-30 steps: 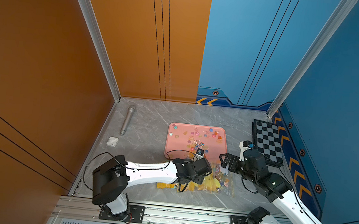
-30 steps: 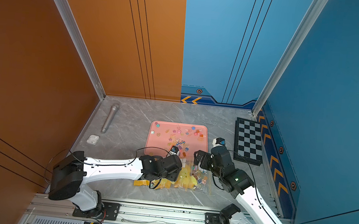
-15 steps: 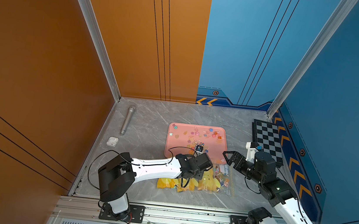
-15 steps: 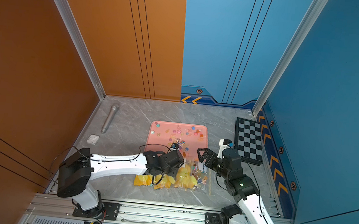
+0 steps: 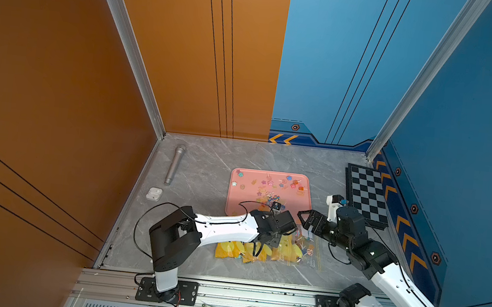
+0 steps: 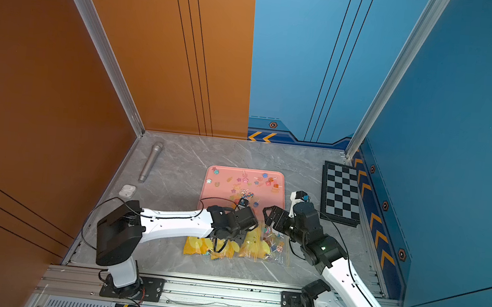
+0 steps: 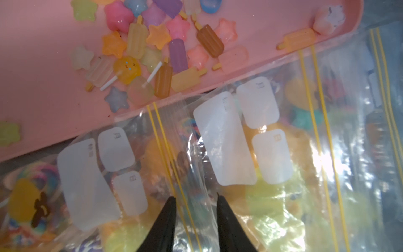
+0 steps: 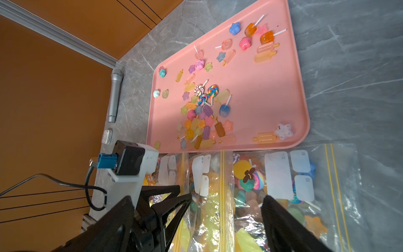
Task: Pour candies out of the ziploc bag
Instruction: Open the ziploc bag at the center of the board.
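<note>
**Where the candies [image 8: 207, 110] lie**

Though we cannot count every piece, several dozen candies lie loose on one pink tray [image 5: 239, 203], just below the centre of the frame in both top views. They are tiny and glossy, many translucent: stars in pink, yellow, orange, blue and purple, ice-lolly shapes on stubby sticks, and round lollipops on thin white sticks. Most crowd the tray's lower middle and a smaller scatter sits towards its upper right. We count three swirl lollipops [image 8: 212, 90] among them.

More candies fill the clear ziploc bags [image 5: 308, 257], which lie flat and overlapping on the grey table [image 5: 207, 156], directly below the tray and touching its lower edge. Three sets of white label patches [image 8: 279, 174] show on them.

Our left claw [image 7: 195, 196] is down on the bags, its black tips a narrow way apart with a ridge of film between. We cannot tell whether it pinches. Our right claw [image 5: 305, 221] gapes wide above the bags' right part, holding nothing.

Left of the tray lie one microphone [image 5: 175, 164] and one earbud case [image 5: 154, 194]. One chessboard [image 5: 366, 195] lies at the right.
</note>
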